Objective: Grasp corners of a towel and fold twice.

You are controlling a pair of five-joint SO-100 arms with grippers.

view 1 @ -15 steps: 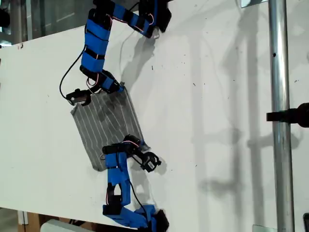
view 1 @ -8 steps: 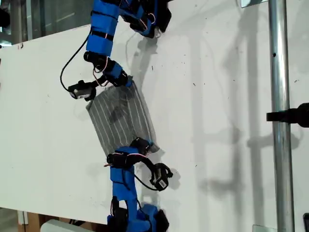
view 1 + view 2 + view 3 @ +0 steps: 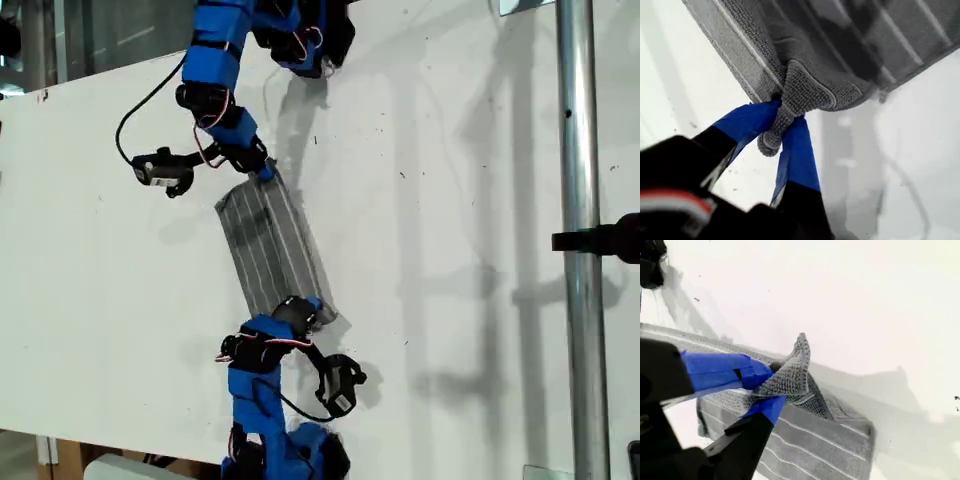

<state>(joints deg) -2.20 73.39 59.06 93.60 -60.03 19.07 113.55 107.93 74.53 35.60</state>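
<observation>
towel (image 3: 272,248) corners pinched inside both claws

my first claw (image 3: 782,125) has its blue-taped jaws pinched on a bunched corner (image 3: 777,132) of the towel (image 3: 840,55). my second claw (image 3: 771,385) likewise clamps a raised corner (image 3: 790,372), jaws closed around it.

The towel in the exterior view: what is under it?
The towel hangs stretched between my first gripper and my second gripper, each pinching a corner. Below it only the white table and the cloth's shadow show; anything directly beneath the cloth is covered.
</observation>
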